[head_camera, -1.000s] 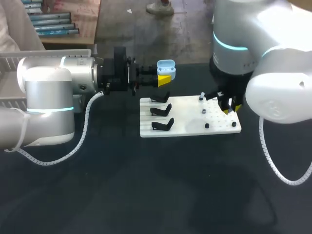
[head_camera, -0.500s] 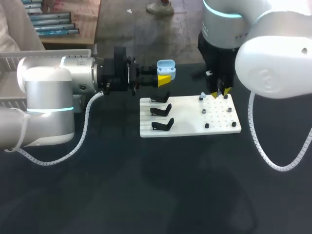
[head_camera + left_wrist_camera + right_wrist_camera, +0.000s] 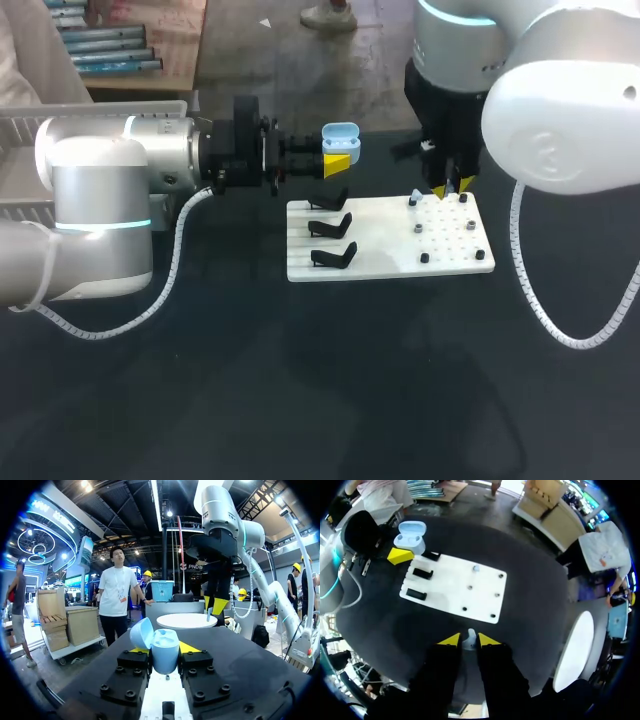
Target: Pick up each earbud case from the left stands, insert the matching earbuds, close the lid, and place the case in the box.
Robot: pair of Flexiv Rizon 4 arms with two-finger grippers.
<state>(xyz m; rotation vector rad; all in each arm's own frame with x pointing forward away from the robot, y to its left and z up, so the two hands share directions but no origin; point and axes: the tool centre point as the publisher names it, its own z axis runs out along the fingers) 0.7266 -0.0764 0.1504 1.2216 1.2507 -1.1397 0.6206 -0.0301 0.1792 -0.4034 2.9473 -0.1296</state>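
Behind the board [image 3: 380, 255], the open case [image 3: 341, 132] was clamped by the left gripper [image 3: 337, 158], ready for the earbud [image 3: 470, 641] pinched in the right gripper [image 3: 469, 638].

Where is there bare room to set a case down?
Bare: the table this side of the board, and the strip between stands and pegs. Crowded: its far edge, where the left gripper holds the case and the right gripper an earbud.
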